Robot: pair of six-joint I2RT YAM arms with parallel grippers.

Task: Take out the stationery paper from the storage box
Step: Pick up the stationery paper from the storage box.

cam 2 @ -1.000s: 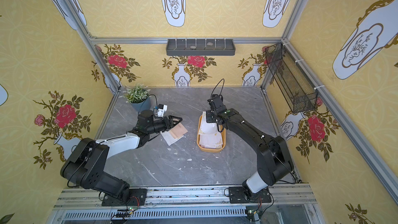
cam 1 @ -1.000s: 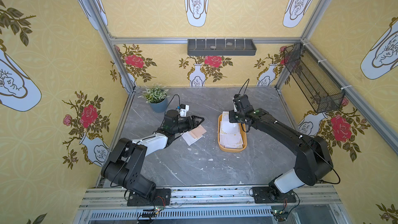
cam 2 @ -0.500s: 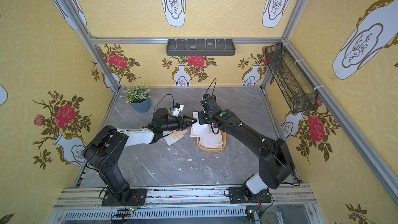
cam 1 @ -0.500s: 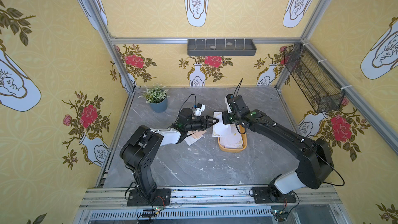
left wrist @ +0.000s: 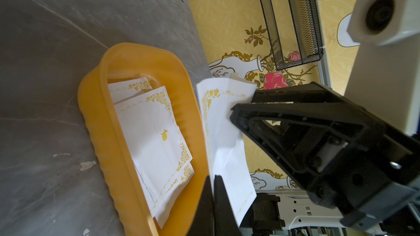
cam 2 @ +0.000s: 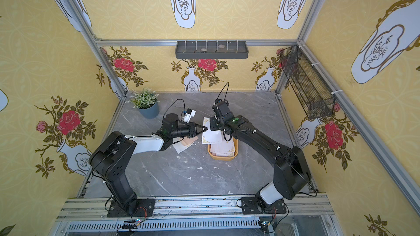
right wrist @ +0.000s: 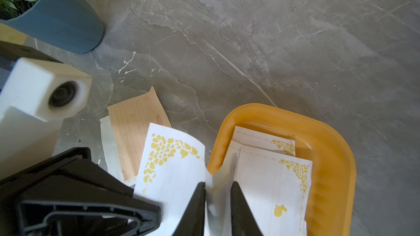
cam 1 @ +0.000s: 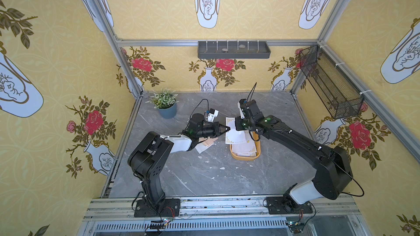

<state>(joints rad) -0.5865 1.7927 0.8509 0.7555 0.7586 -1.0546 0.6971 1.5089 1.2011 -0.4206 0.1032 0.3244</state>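
Observation:
A white sheet of stationery paper [cam 1: 236, 133] with gold corners hangs in the air just left of the mustard-yellow storage box [cam 1: 243, 157], between both grippers. My left gripper [left wrist: 213, 177] is shut on the sheet's [left wrist: 227, 146] edge. My right gripper [right wrist: 217, 183] has its fingers a little apart, with a fold of the same sheet [right wrist: 172, 178] held between them. Several more white sheets [right wrist: 268, 178] lie inside the box [right wrist: 329, 132]. A peach sheet [right wrist: 136, 121] and a white one lie on the table to the box's left.
A potted plant [cam 1: 166, 105] in a blue pot stands at the back left. A dark grey shelf [cam 1: 234, 49] hangs on the back wall and a black mesh basket [cam 1: 329, 85] on the right wall. The table is grey marble.
My left arm swung right from the sheets on the table and closed on the sheet's edge. My right gripper lifted that sheet out of the box leftwards and its fingers eased apart.

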